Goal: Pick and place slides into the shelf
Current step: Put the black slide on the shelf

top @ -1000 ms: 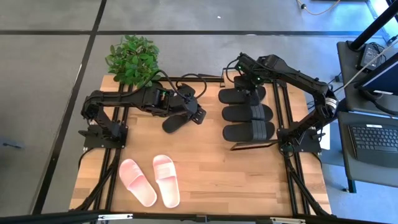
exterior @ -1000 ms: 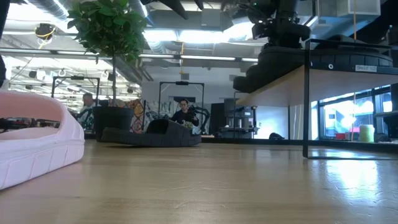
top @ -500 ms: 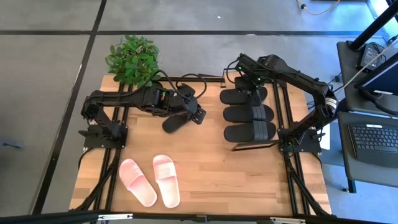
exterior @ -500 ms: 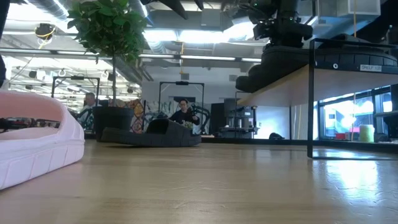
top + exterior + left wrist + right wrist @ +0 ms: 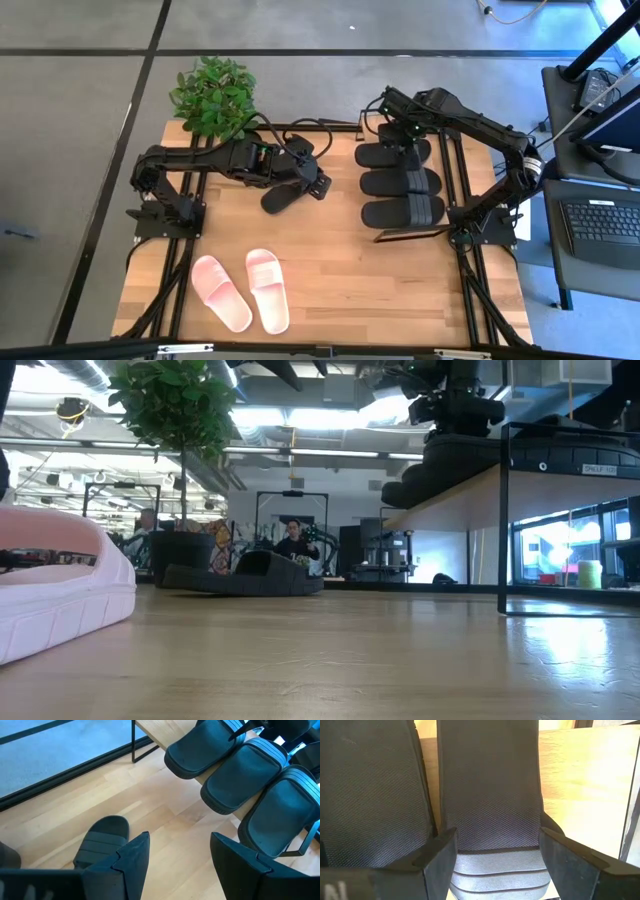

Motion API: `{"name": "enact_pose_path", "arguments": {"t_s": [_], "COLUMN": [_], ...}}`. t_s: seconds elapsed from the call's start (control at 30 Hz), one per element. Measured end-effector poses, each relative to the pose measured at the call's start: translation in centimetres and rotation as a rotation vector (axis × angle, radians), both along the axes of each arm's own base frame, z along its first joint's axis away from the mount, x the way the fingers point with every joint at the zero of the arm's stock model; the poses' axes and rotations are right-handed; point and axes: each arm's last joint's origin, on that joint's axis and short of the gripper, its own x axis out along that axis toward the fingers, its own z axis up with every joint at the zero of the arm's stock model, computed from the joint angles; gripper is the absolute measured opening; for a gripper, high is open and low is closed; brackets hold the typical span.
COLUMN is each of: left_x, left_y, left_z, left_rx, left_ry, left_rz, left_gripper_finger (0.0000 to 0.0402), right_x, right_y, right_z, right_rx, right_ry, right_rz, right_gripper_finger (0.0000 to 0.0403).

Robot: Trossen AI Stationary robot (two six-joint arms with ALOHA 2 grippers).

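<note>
Left gripper: the left gripper (image 5: 322,187) sits mid-table just beside the fourth black slide (image 5: 281,196); in its wrist view the two dark fingers (image 5: 131,860) stand apart with bare tabletop between them, holding nothing.
Right gripper: the right gripper (image 5: 408,143) hangs over the far end of the shelf (image 5: 470,488); its fingers (image 5: 436,855) are spread wide to either side of the far black slide (image 5: 490,795). Whether the pads press on it I cannot tell.
Black slides on shelf: three black slides (image 5: 400,183) lie side by side in a row across the shelf top, heels towards the middle of the table.
Loose black slide: flat on the table (image 5: 350,280), sole down, between the left arm and the shelf, its ribbed strap (image 5: 99,845) showing in the left wrist view.
Pink slides: two pale pink slides (image 5: 240,290) lie side by side near the front edge of the table, well apart from the shelf.
Shelf: a light wooden board on a thin black metal frame (image 5: 504,520), standing on the right half of the table.
Textures: the black slides are matte, with a fine woven-looking grain on the footbed and moulded ridges across the strap; the pink ones are smooth, with a rounded edge.
Table: pale wood planks with visible grain.
Plant: a leafy green plant (image 5: 213,95) in a dark pot at the far left corner.
</note>
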Motion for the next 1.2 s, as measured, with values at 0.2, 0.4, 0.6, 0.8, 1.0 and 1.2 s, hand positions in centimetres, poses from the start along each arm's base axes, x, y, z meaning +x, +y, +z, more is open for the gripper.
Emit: {"name": "enact_pose_path", "arguments": {"t_s": [0.2,0.4,0.6,0.8,1.0,1.2], "left_x": [0.0,0.0,0.0,0.0,0.0,0.0], "left_y": [0.0,0.0,0.0,0.0,-0.1,-0.4], "left_z": [0.0,0.0,0.0,0.0,0.0,-0.1], "left_rx": [0.0,0.0,0.0,0.002,-0.006,-0.015], "left_ry": [0.0,0.0,0.0,0.002,0.011,0.01], "left_rz": [0.0,0.0,0.0,-0.002,-0.028,-0.042], "left_gripper_finger": [0.0198,0.0198,0.0198,0.0198,0.0198,0.0198], "right_x": [-0.4,-0.8,-0.7,-0.6,-2.3,-6.4], "right_y": [0.2,0.5,0.4,0.4,2.0,5.7], "right_z": [0.5,1.0,1.1,1.2,5.0,9.6], "right_rx": [-0.012,-0.024,-0.033,-0.024,0.05,0.042], "right_ry": [-0.015,-0.035,-0.051,-0.08,-0.316,-0.601], "right_rz": [-0.002,-0.004,-0.006,-0.043,-0.103,-0.135], "right_gripper_finger": [0.0275,0.0275,0.0275,0.0275,0.0275,0.0275]}}
